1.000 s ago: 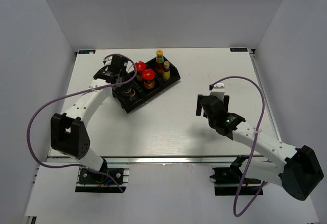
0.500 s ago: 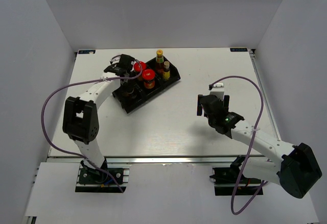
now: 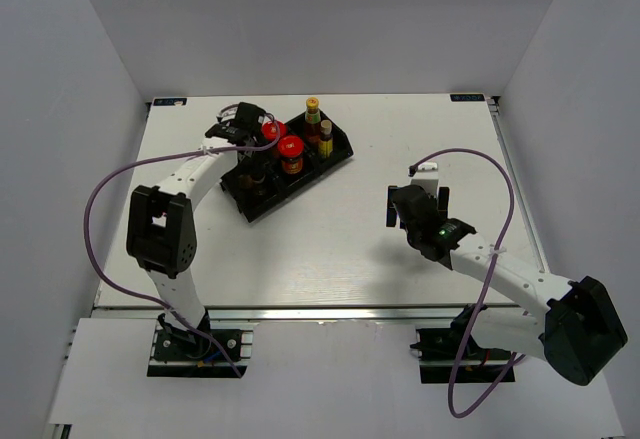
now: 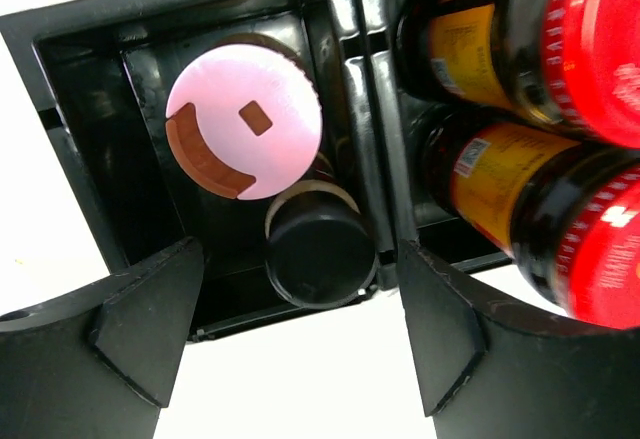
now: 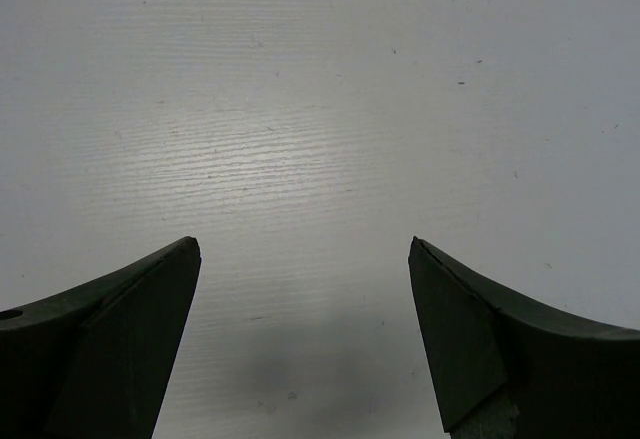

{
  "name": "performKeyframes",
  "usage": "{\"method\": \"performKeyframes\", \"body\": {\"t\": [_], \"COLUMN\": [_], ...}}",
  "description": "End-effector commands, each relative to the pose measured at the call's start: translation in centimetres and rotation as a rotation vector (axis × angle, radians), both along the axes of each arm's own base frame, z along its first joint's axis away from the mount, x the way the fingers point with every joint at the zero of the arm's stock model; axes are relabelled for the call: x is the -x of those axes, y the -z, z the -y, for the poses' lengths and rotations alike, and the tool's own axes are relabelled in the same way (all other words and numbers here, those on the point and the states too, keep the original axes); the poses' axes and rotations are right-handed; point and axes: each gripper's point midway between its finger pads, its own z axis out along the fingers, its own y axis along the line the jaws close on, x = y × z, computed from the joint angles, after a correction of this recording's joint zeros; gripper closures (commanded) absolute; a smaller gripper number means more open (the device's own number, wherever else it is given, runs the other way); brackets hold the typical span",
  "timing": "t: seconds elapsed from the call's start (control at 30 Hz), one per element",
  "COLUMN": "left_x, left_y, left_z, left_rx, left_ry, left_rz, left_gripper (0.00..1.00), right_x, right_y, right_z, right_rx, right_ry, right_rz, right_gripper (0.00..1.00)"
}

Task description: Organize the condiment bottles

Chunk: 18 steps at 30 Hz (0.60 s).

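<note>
While your left arm stretched forward, your left pincer [image 4: 300,251] stood apart, pink-capped bottle [image 4: 243,119] and dark-capped bottle [image 4: 320,259] below it; your right pincer [image 5: 304,249] gaped too.

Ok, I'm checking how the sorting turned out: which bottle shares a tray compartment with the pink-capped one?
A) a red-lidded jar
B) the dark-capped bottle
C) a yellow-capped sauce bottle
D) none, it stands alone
B: in the left wrist view the dark-capped bottle stands right beside the pink-capped bottle inside one walled compartment of the black tray, while the red-lidded jars sit past the divider.
</note>
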Motion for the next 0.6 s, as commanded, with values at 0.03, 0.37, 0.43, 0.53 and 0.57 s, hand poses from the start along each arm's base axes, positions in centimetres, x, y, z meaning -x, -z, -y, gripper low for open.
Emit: {"method": "performKeyframes", "body": {"t": [0.03, 0.37, 0.43, 0.53, 0.57], "left_x": [-1.0, 3.8, 6.4, 10.3, 11.9], "left_y": [-3.9, -13.9, -12.1, -12.5, -10.6], "left_z": [0.0, -5.6, -7.6, -10.6, -11.6], "left_rx": [0.004, -0.057, -0.096, -0.126, -0.144], "left_ry": [0.004, -0.184, -0.255, -0.356, -0.404], "left_rz": [0.078, 0.417, 0.418, 0.492, 0.473], "left_gripper": [0.09, 0.02, 0.02, 0.02, 0.02], "right_x": [-0.9, -0.3, -0.2, 0.0, 0.2], "right_y": [-1.7, -3.0, -3.3, -3.4, -3.5], "right_z": [-0.1, 0.1, -0.1, -0.5, -0.5], "right_rx": [-0.029, -0.095, -0.109, -0.133, -0.143], "right_ry": [0.023, 0.045, 0.032, 0.013, 0.027], "right_rz": [0.05, 0.078, 0.08, 0.072, 0.064], "right_gripper": [0.11, 0.1, 0.11, 0.11, 0.11]}}
